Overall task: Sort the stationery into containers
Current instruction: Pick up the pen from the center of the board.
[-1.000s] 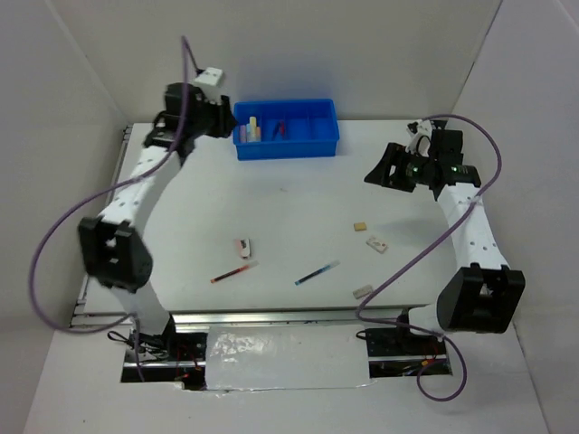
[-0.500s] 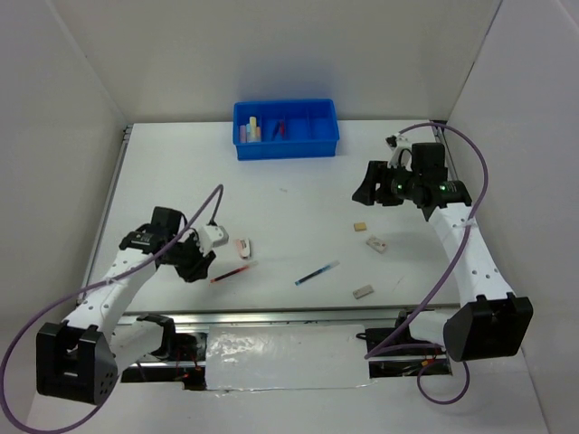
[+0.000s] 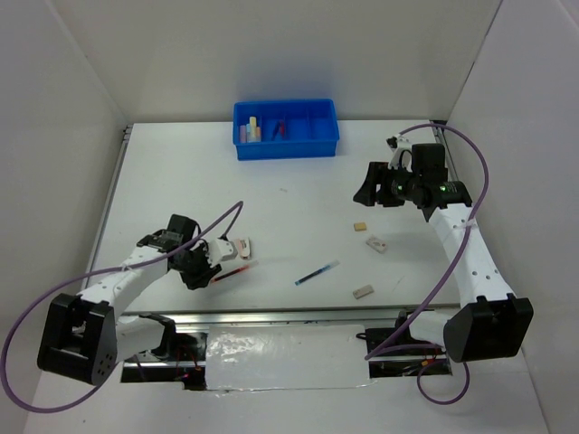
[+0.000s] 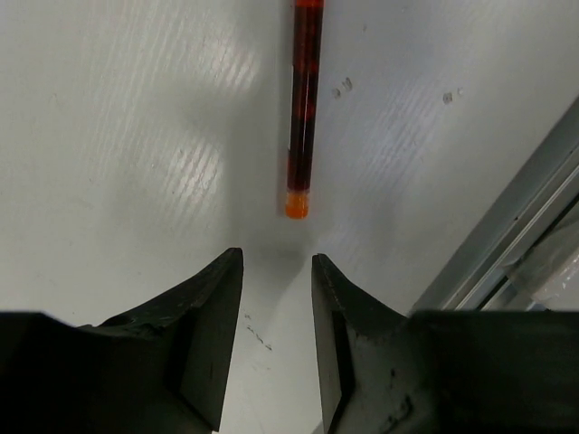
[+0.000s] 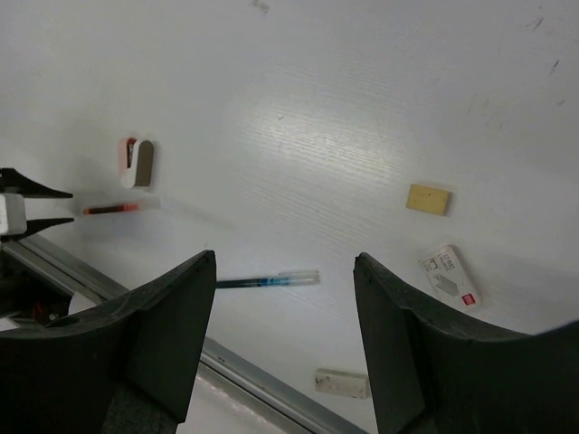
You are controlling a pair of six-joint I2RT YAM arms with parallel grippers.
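The blue tray (image 3: pixel 285 129) stands at the back with a few items in its left compartments. A red pen (image 3: pixel 233 271) lies near the front edge. In the left wrist view the red pen (image 4: pixel 305 99) points its orange end at my left gripper (image 4: pixel 276 258). That gripper (image 3: pixel 206 274) is open and empty, with the pen's end just ahead of its fingertips. A blue pen (image 3: pixel 317 272) lies mid-front. My right gripper (image 3: pixel 371 193) hovers open and empty over the table; the right wrist view shows the blue pen (image 5: pixel 267 280) below that gripper (image 5: pixel 283 262).
A pink-white eraser (image 3: pixel 242 246) lies just beyond the red pen. A beige eraser (image 3: pixel 360 227), a labelled white eraser (image 3: pixel 376 243) and a pale eraser (image 3: pixel 363 291) lie at the right front. A metal rail (image 4: pixel 507 244) runs along the table's front edge.
My left arm has swung from the tray down to the front of the table and moved right up to the red pen's end. My right gripper shifted slightly left, then stayed.
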